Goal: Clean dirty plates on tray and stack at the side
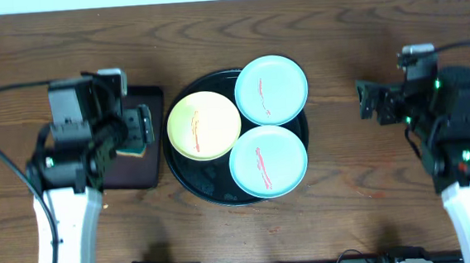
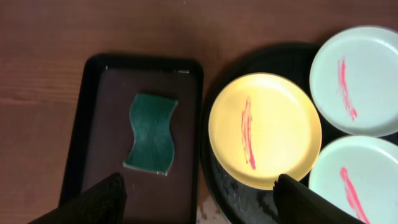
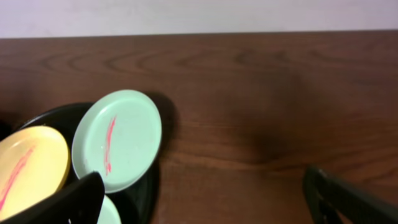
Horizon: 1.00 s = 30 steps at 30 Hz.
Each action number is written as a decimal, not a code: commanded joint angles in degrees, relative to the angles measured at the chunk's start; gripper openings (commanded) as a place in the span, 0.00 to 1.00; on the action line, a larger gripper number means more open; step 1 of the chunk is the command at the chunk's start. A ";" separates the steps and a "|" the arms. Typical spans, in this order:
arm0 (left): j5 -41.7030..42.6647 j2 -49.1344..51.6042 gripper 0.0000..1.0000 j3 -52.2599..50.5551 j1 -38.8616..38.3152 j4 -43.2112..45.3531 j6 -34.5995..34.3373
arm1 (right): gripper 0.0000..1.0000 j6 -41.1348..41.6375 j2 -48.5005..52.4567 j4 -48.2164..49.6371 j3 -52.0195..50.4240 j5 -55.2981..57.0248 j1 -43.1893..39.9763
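Three plates lie on the round black tray [image 1: 195, 181], each with a red streak: a pale yellow plate [image 1: 204, 125] at the left, a mint-blue plate [image 1: 271, 90] at the back right, and a second mint-blue plate [image 1: 268, 161] at the front. The left wrist view shows the yellow plate [image 2: 264, 129], both mint-blue plates [image 2: 356, 79] [image 2: 357, 183] and the tray [image 2: 245, 199]. My left gripper [image 1: 141, 127] [image 2: 196, 199] is open and empty above the brown tray. My right gripper [image 1: 367, 101] [image 3: 205, 199] is open and empty over bare table, right of the black tray [image 3: 146, 186].
A dark brown rectangular tray [image 1: 134, 167] [image 2: 99, 124] lies left of the black tray and holds a green wavy sponge [image 2: 151, 132]. The sponge is mostly hidden under my left arm in the overhead view. Bare wooden table [image 1: 355, 189] lies between the black tray and my right arm.
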 commanded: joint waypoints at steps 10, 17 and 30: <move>2.27 8.79 0.77 8.90 -0.24 -6.47 0.79 | 0.99 -1.29 10.27 -6.93 12.28 -5.27 0.20; 2.27 8.79 0.77 8.90 -0.24 -6.43 0.61 | 0.90 -0.33 11.04 -5.73 12.28 -12.22 0.22; -3.89 8.90 0.77 10.32 0.46 -6.88 -4.22 | 0.85 5.51 20.28 -7.58 18.29 -12.13 7.50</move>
